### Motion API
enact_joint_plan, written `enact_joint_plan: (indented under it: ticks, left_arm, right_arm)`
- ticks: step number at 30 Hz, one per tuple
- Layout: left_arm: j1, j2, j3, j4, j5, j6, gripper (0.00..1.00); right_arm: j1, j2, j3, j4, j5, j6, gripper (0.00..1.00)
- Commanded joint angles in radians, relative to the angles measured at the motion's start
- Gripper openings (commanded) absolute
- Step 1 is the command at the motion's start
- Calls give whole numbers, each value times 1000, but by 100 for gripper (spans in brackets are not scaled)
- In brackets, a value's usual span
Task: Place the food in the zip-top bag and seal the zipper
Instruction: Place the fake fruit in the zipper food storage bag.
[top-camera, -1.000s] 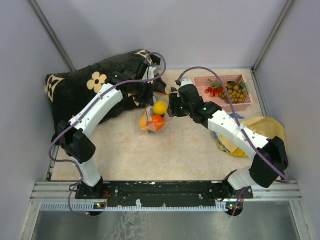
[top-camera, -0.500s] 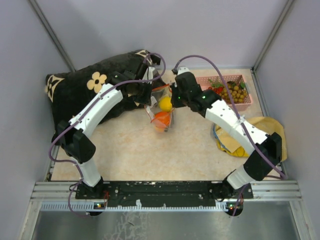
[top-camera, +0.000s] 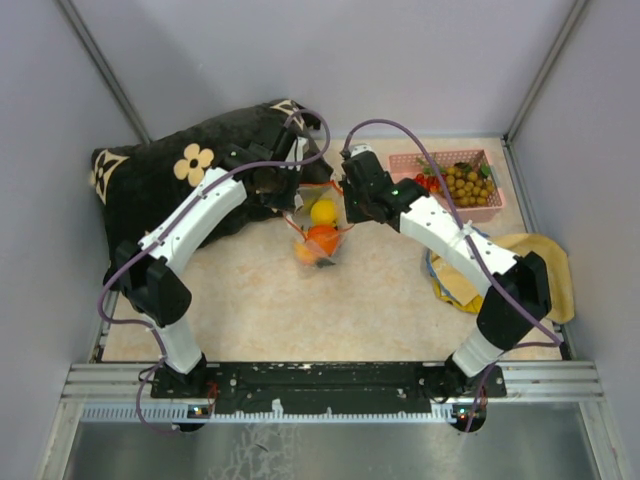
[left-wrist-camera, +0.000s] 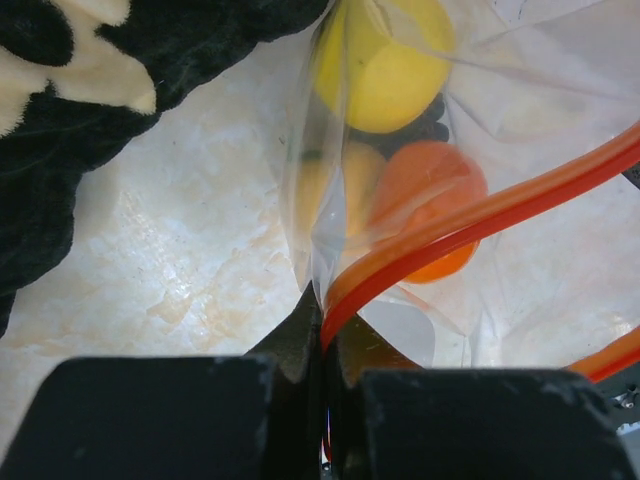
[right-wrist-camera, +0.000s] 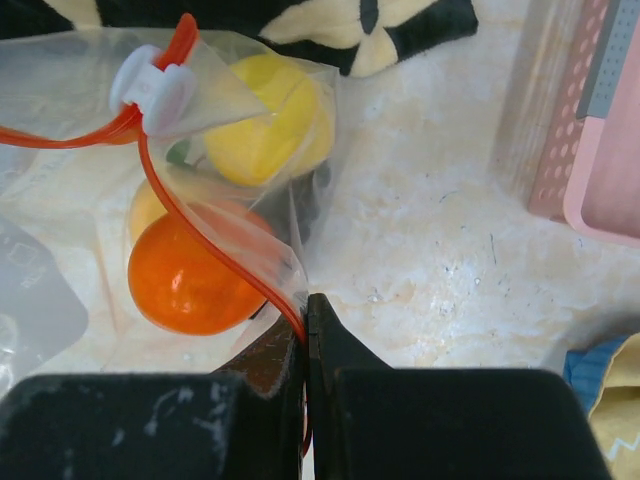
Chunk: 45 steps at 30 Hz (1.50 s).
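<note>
The overhead view alone shows the full layout: a black plush cushion (top-camera: 190, 180) with cream flower patches lies at ten o'clock on the table (top-camera: 260, 300), a yellow-and-blue cloth (top-camera: 530, 265) at three o'clock, and a pink basket (top-camera: 455, 185) at one o'clock holding a bunch of tan-brown balls (top-camera: 468, 184) and a small red piece, too small to identify. Both arms converge on the zip-top bag (top-camera: 318, 232) at table centre, the left gripper (top-camera: 290, 185) at the bag's eleven o'clock and the right gripper (top-camera: 352, 195) at its one o'clock.

The wrist views supply what the overhead cannot. In the left wrist view the left gripper's jaws are pressed together on the orange-red zipper (left-wrist-camera: 480, 215), which runs up toward two o'clock; through the clear plastic a yellow fruit (left-wrist-camera: 395, 60) sits above an orange fruit (left-wrist-camera: 430, 200).

Only the right wrist view shows the white slider (right-wrist-camera: 155, 88), at the bag's eleven o'clock corner. There the right gripper's jaws pinch the zipper strip at the bag's lower edge, with the orange fruit at ten o'clock of the jaws and the yellow fruit above it.
</note>
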Motion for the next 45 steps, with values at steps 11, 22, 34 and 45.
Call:
enact_joint_plan:
  ticks: [11,22,34,45]
  left_arm:
    - [5,-38,73,-13,66,-4,0]
    - [4,-9,11,9,67,-7,0]
    - [5,13,33,27,99,-7,0]
    - [5,20,44,39,113,-4,0]
  right_arm:
    - [-13,-19,116,-20,23,-26,0]
    - [-87,-5,20,21,-5,-22,5]
    - [-119,-69,162,-20,-207,-88,40]
    - [-352,-52,206,-58,-116,-149,45]
